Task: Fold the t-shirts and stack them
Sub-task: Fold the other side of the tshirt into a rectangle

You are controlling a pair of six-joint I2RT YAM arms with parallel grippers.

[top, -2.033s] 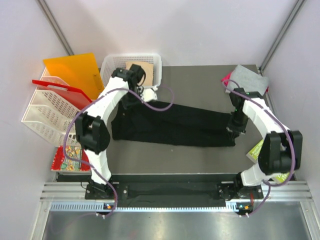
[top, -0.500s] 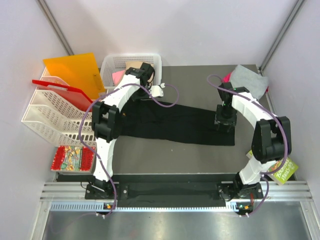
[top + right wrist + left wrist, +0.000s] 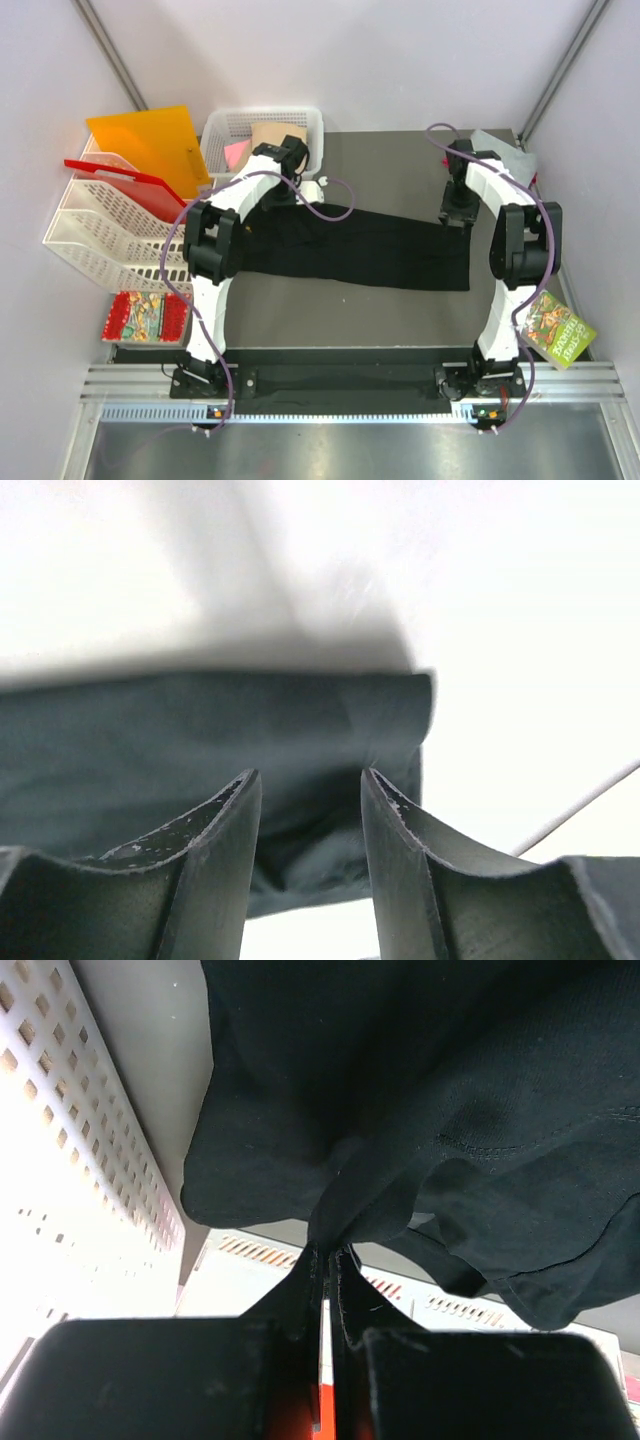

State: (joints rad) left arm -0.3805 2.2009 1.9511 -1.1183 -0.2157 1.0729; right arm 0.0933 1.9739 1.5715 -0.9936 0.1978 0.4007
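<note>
Black t-shirt (image 3: 370,250) lies in a long soft band, left gripper (image 3: 327,1255) pinching its bunched cloth, right gripper (image 3: 310,780) spread.

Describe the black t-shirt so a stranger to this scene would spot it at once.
Start at the dark table. Stretched across its middle lies the black t-shirt, its left end pinched in the left hand. It is the only black cloth and far larger than the grey t-shirt at the far right corner.
</note>
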